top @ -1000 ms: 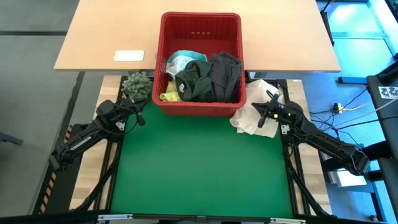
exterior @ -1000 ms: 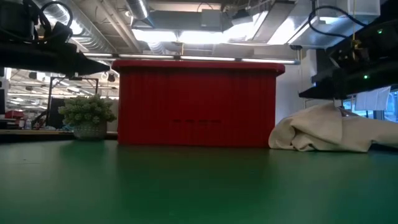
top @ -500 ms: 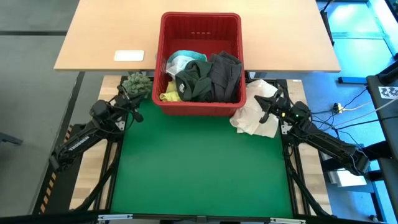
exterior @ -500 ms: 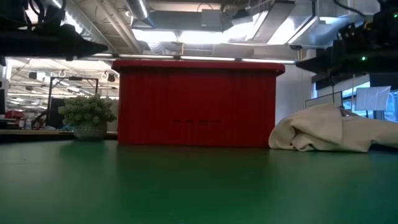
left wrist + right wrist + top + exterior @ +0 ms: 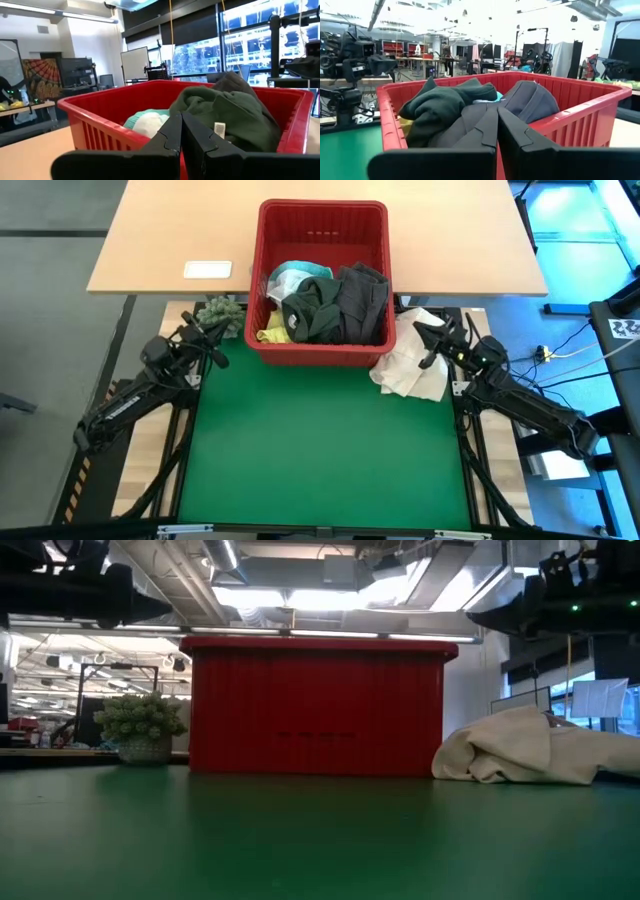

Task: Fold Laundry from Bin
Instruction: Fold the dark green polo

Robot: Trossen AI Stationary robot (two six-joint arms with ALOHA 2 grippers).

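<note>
- We see a green mat (image 5: 320,450) nearest, bare of garments.
- Our left gripper (image 5: 213,350) hangs clenched, grasping nothing, beside the bin's left front corner.
- Our right gripper (image 5: 428,350) hangs clenched and empty over a cream-white cloth bundle (image 5: 405,370).
- Beyond, the bright red slotted plastic bin (image 5: 322,215) holds the laundry: dark green (image 5: 315,310), grey (image 5: 362,300), turquoise (image 5: 292,277) and yellow (image 5: 270,335) garments.

From straight above we see the whole table with the bin (image 5: 322,280) near its far edge. At mat height we face the bin's (image 5: 318,705) front wall level-on. Both wrist cameras look closely over its rim from opposite front corners.
</note>
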